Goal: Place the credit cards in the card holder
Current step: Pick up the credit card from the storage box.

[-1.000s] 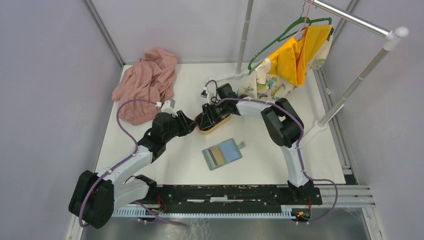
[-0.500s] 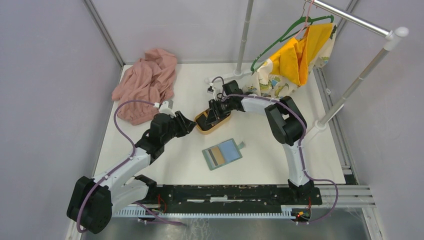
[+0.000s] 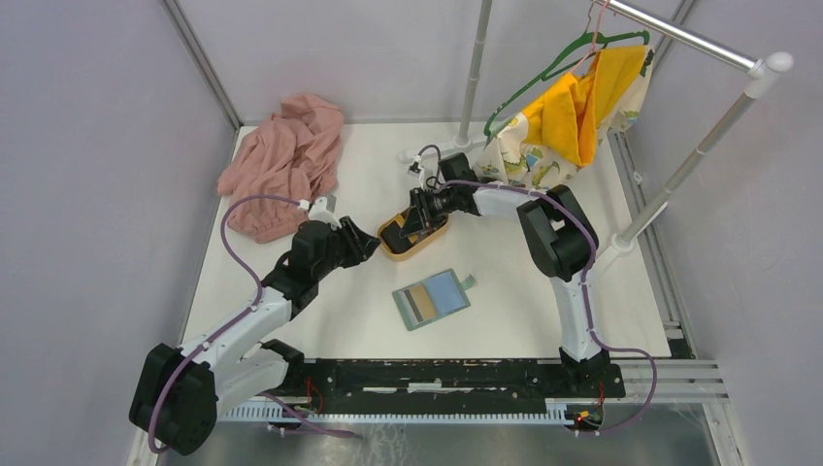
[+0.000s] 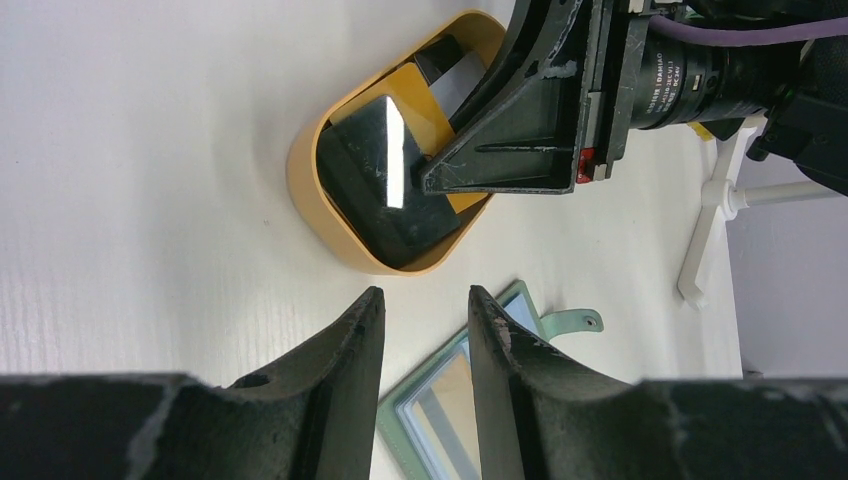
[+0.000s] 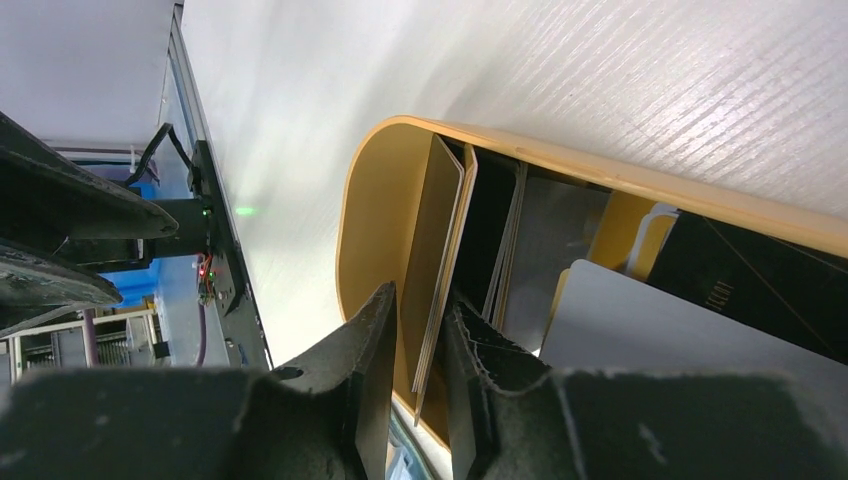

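We list: card holder (image 3: 432,299), lying open toward the desk's near edge, centre. Left gripper (image 4: 425,300), jaws narrowly apart, empty, beside the wooden tray (image 4: 305,200). Right gripper (image 5: 420,300) closing around upright credit cards (image 5: 445,230) inside that tray, mid-desk.

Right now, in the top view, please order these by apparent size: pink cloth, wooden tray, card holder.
1. pink cloth, clearly largest.
2. card holder, open.
3. wooden tray, slightly smaller-looking, but the right claw covers part of it, so ranks two and three are unsure.
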Motion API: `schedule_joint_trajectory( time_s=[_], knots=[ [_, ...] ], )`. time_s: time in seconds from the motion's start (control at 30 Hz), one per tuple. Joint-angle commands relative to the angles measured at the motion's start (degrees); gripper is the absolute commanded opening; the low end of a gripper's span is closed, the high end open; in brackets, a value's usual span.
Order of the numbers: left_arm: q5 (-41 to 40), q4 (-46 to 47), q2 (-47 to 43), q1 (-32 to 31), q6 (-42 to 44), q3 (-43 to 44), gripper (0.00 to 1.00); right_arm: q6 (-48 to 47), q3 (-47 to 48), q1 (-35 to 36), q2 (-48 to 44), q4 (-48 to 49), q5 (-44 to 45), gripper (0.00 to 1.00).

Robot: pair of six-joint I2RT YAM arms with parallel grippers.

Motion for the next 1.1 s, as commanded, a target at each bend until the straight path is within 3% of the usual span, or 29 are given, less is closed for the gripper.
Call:
schedule_joint_trajectory(
  time_s=[0.0,0.3,0.83,0.97,1.07],
  knots=[
    [-0.6,1.3,-1.2,0.1,3.8,1.0,0.43,0.8,0.0,-0.5,-2.3,2.5,-1.7,0.28],
    [0.4,1.6,-1.3,0.1,3.6,1.0,0.43,0.3,-0.1,-1.7,-2.9,1.8,-1.0,0.25],
    [4.6,3.8,-1.6,0.0,2.5,0.2,0.43,-2.6,-1.6,-4.7,-8.2,1.0,0.1,0.03],
    [11.8,9.5,0.1,0.0,1.6,-1.2,0.43,-2.9,-4.6,-5.6,-12.9,3.4,-2.0,0.02],
    [13.7,10.7,-0.5,0.1,1.0,-1.6,0.42,1.1,-9.9,-6.2,-16.4,11.8,-7.3,0.00]
  ],
)
